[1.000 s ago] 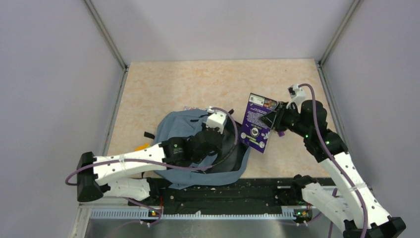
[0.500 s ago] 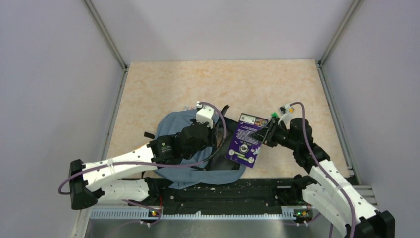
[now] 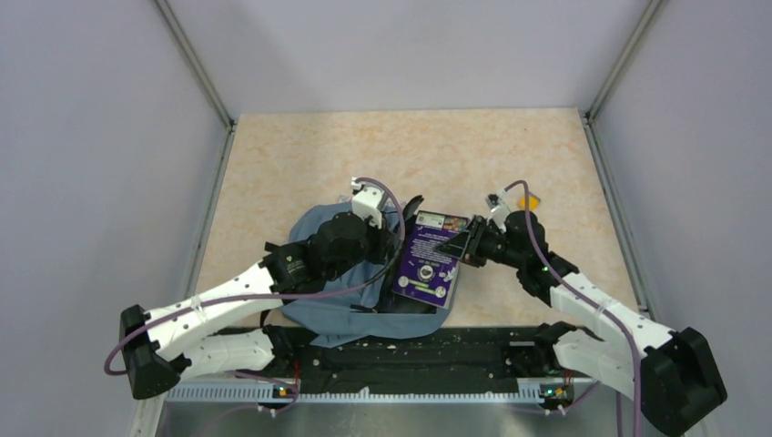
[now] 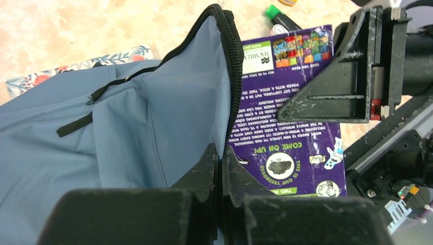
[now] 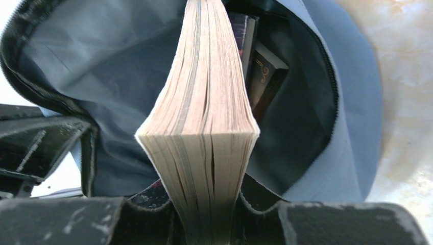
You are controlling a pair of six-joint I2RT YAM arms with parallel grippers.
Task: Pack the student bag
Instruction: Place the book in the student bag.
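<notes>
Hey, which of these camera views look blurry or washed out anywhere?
Top external: evenly lit, sharp, only soft shadows. Left wrist: the left gripper at the bottom is blurred, print on the purple book sharp. Right wrist: page edges crisp, inside the student bag dim, the table at right washed pale.

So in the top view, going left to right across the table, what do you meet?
Bag → book, partly in the bag's mouth → right fingers clamped on the book → orange item.
</notes>
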